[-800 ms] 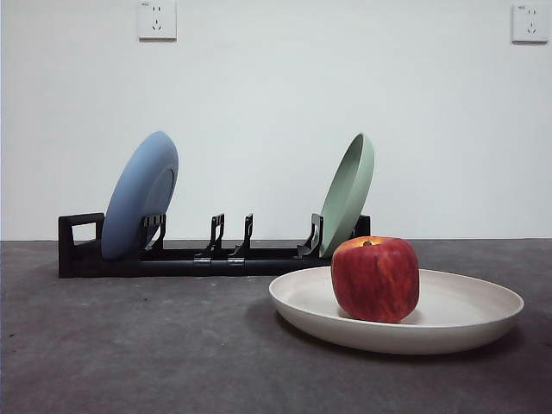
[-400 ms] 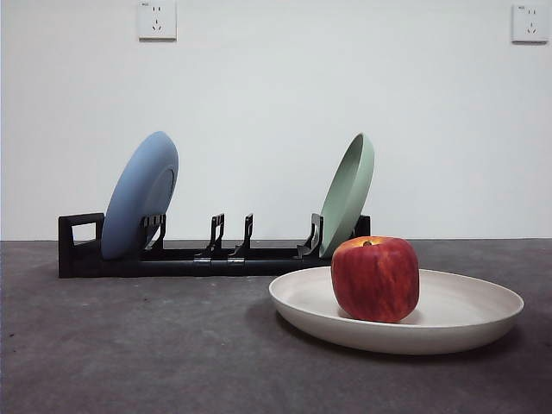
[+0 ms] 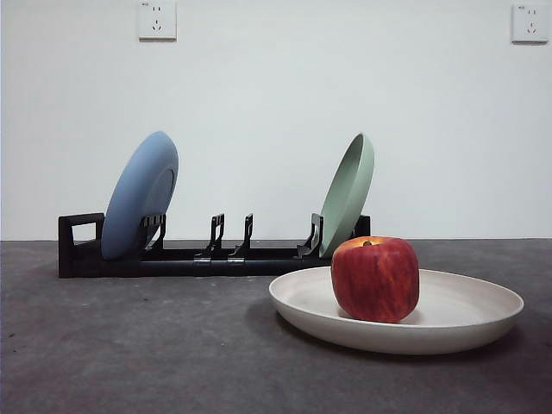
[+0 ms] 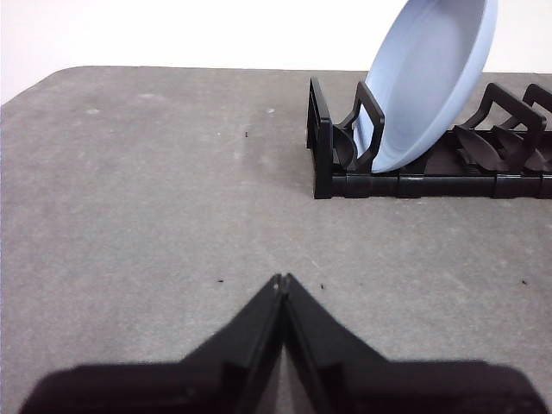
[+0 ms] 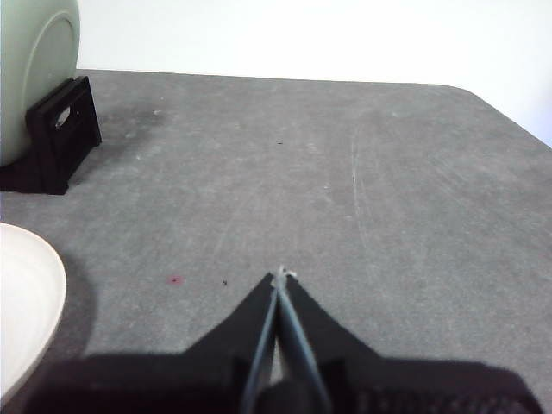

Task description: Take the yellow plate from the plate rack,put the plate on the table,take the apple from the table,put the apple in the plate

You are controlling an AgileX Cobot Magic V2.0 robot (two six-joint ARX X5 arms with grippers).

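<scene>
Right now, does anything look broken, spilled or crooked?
Nothing stands out. The apple sits upright in the yellow plate, which lies flat on the table. The blue plate and green plate lean in the plate rack.

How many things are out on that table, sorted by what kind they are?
Plates: 3, the yellow plate lying flat, a light blue plate and a pale green plate standing in the rack
Apples: 1, the apple in the yellow plate
Racks: 1, the plate rack
Total: 5
</scene>
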